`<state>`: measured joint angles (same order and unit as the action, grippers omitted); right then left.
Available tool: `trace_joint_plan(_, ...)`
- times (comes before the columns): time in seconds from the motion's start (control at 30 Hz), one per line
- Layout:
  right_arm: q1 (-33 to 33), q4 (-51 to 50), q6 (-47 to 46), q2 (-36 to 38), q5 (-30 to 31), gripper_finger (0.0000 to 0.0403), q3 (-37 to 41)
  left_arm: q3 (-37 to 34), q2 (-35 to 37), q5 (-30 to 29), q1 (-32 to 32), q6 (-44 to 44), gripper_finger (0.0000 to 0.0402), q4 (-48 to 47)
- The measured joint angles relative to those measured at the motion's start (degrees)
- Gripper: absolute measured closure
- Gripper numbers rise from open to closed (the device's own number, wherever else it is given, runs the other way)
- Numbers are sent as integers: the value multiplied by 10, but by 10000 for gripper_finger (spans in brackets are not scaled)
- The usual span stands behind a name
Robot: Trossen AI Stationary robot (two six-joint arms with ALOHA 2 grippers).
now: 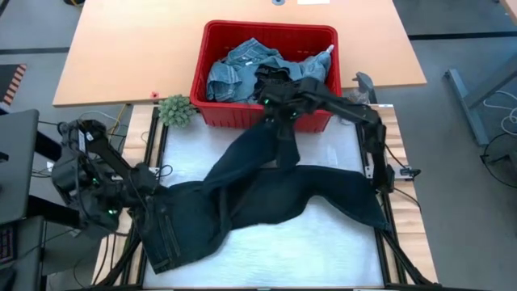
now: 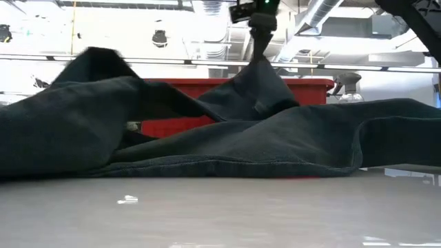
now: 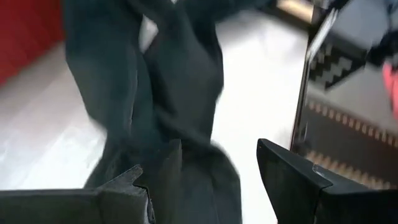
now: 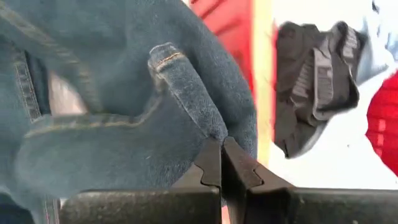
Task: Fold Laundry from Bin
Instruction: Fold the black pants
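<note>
A pair of dark jeans (image 1: 266, 190) lies spread across the white mat, waist toward the left edge. One leg rises to a peak (image 2: 260, 65) under my right gripper (image 1: 279, 115), which is shut on it just in front of the red bin (image 1: 212, 36). The bin holds light denim pieces (image 1: 238, 69) and dark garments. My left gripper (image 3: 211, 180) stands open over the jeans' waist end (image 1: 161, 234). Dark cloth lies under and between its fingers; I cannot tell whether it touches them. My right gripper pinches a bunched part of one jeans leg (image 4: 208, 134) between its two fingers, coming from above and slanting down. That part is lifted into a peak below the fingers (image 2: 262, 38). The rest of the leg slopes down and lies on the mat.
A small green plant (image 1: 176, 111) stands at the bin's near left corner. A grey object (image 1: 363, 82) sits to the right of the bin. The mat's near strip (image 1: 291, 250) is bare. Black rails (image 1: 380, 234) run along the mat's sides.
</note>
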<state>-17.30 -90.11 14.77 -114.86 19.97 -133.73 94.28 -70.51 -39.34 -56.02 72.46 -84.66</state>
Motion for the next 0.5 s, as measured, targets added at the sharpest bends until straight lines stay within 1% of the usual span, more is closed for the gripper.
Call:
trace_joint_plan(0.1, -17, 1, -1, 14, -2, 381, 0, 0, -17, 70, 8, -12, 205, 0)
trace_joint_plan(0.13, -23, 1, -3, 19, -2, 380, 1, 0, -22, 85, 8, -14, 205, 0)
trace_joint_plan(0.2, -33, 1, -17, 29, 15, 361, 1, 0, -29, 104, 8, -14, 205, -3)
trace_joint_plan(0.27, -47, 1, -37, 38, 42, 336, 1, 0, -34, 121, 8, -12, 205, -8)
trace_joint_plan(0.3, -55, 1, -45, 42, 46, 324, 0, 0, -36, 127, 7, -10, 205, -10)
trace_joint_plan(0.5, -86, 1, -44, 51, 29, 283, 0, 0, -37, 130, 7, 6, 205, -10)
